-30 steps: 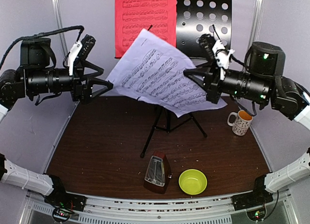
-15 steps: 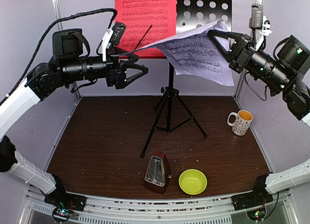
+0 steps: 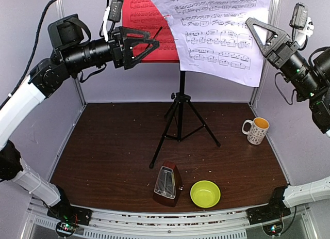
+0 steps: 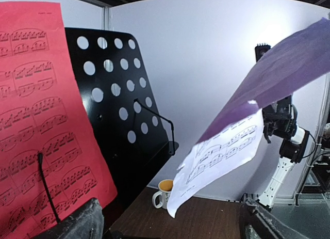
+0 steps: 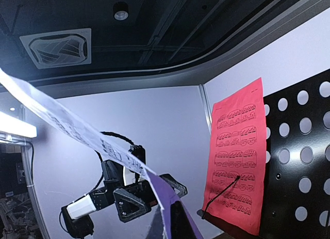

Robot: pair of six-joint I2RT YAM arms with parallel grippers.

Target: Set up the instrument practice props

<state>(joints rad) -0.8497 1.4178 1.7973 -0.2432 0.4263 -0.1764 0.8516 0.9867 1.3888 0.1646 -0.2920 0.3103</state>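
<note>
At the far edge of the dark brown wooden table (image 3: 103,146) stands the black music stand with a perforated metal desk on tripod legs (image 3: 180,115). Its feet are spread on the tabletop and its desk is raised high against the pale back wall.

The red printed music sheet (image 3: 149,22) lies flat on the left half of the desk, with a thin black wire arm crossing its lower part. In the left wrist view the right half of the desk is bare, its round holes showing.

The white printed music sheet (image 3: 216,32) is held high in the air, to the right of the red sheet. From above it covers the right half of the desk. The left wrist view shows it hanging apart from the desk, its lower corner drooping.

The right gripper (image 3: 253,26) is up at the far right, its fingers pressed together on the right edge of the white sheet. In the right wrist view the paper runs down to the closed fingertips.

The left gripper (image 3: 150,43) is raised at the far left and points right, in front of the red sheet. Its fingers (image 4: 77,223) are spread wide with nothing between them.

On the near part of the table stands the small brown pyramid-shaped metronome (image 3: 167,185), upright. Just to its right is a yellow-green round bowl (image 3: 205,193). A patterned white mug (image 3: 256,130) stands near the right edge, well apart from the stand's legs.
</note>
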